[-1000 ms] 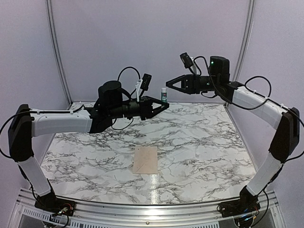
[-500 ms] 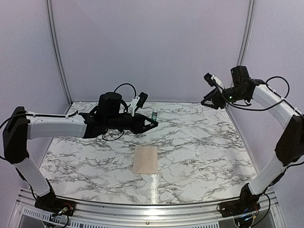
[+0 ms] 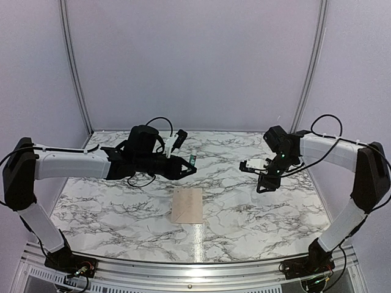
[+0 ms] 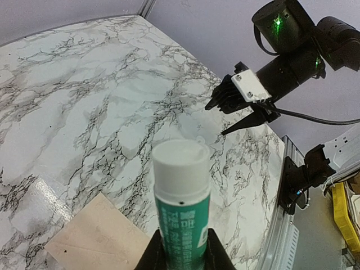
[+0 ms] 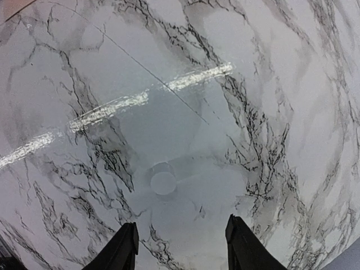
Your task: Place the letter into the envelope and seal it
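Observation:
A single flat tan paper rectangle, the envelope [image 3: 187, 206], lies at the table's front centre; its corner also shows as the envelope [image 4: 93, 236] in the left wrist view. A faint diagonal crease crosses it and no raised flap shows. The letter is hidden. My left gripper [image 3: 187, 165] hovers behind the envelope, shut on a green glue stick [image 4: 181, 208] with a white top. My right gripper [image 3: 263, 185] points down at the marble right of centre, open, with a small round whitish cap [image 5: 163, 183] on the table just ahead of its fingers [image 5: 125, 247].
The marble table [image 3: 244, 213] has a metal rail along its front edge and grey walls behind and at the sides. From the left wrist view my right gripper [image 4: 247, 109] shows by the table's right edge.
My right arm swung away from the glue stick and down to the table, its jaws widening. The left gripper dropped lower with the glue stick, toward the envelope.

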